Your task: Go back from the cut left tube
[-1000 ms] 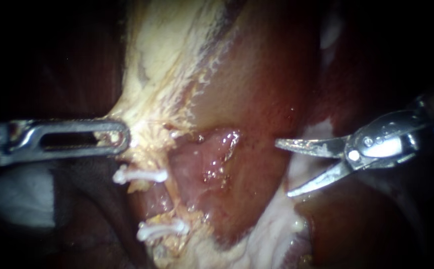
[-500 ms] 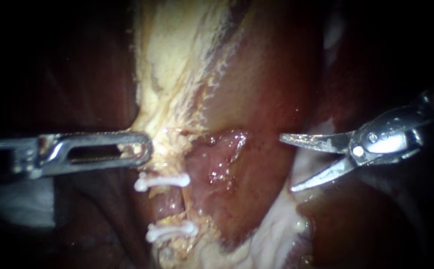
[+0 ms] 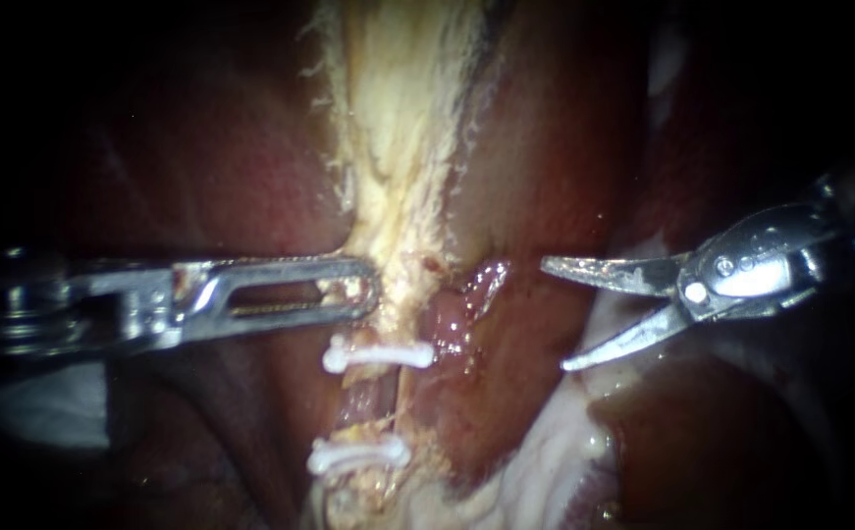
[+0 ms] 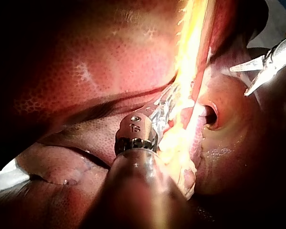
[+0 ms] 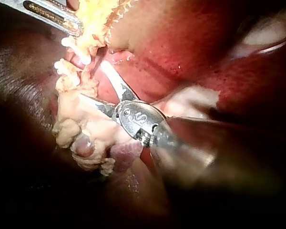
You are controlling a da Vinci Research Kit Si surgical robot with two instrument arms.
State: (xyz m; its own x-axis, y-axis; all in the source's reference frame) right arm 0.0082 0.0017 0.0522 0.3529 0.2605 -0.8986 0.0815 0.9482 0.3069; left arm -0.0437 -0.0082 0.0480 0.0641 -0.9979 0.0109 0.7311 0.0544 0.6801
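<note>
Well clear of the tube [image 3: 361, 402] — a pale stalk crossed by two white, ridged clips [image 3: 378, 353] — the right instrument [image 3: 555, 314] holds its curved, pointed blades wide apart, gripping nothing. The left instrument [image 3: 363, 290] has its slotted steel jaws clamped on the frayed yellow strand [image 3: 398, 196] just above the clips.

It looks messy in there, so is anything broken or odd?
Yes. A pink tube ends in an open round hole, cut through, next to the yellow strip that the left tool grips. The upper clip and lower clip look straight.
</note>
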